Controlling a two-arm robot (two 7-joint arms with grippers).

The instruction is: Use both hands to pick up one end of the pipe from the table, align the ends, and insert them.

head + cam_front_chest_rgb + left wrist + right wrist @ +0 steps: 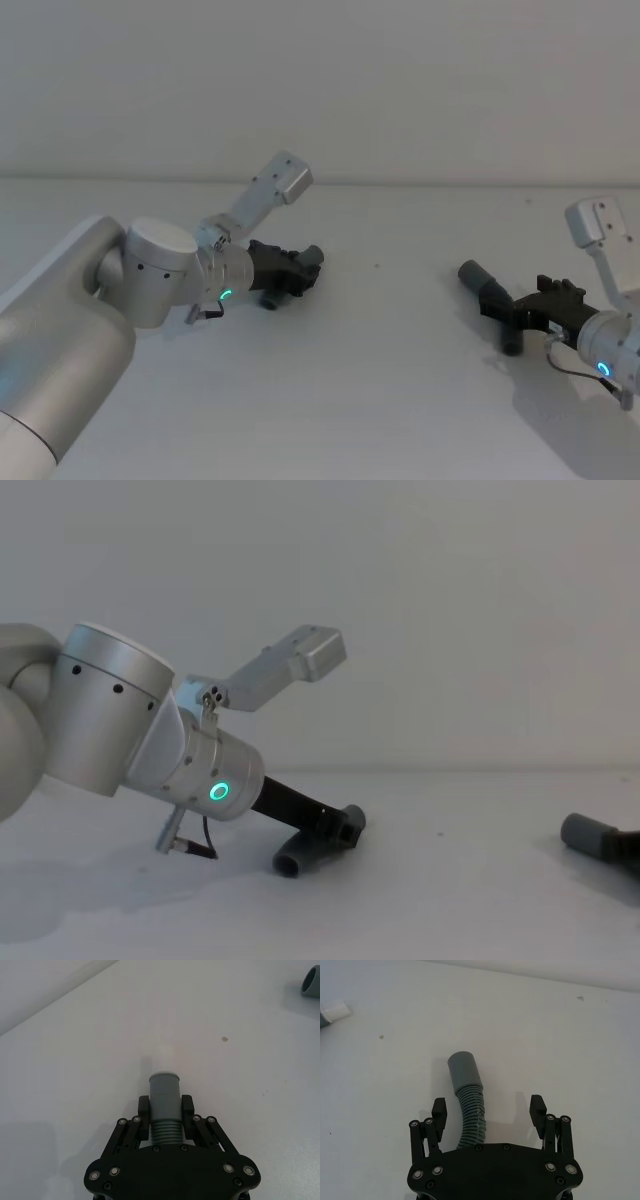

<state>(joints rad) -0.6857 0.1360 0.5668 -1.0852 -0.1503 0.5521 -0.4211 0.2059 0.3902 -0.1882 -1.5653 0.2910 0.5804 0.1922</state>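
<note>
Looking at your left gripper [165, 1107], you find its jaws clamped on the straight hose piece [165, 1132] — dark ribbed body, smooth grey cuff [164, 1091], whitish spigot [336, 1011] — low over the white table [75, 1060]. Your right gripper [488, 1109] gapes wide astride the curved hose piece [472, 1115], which lies on the table nearer one finger, its round cuff [464, 1070] pointing outward.

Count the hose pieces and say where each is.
2. One hose piece is clamped in the left gripper, at the table's left; the other hose piece lies between the right gripper's open fingers, on the right.
</note>
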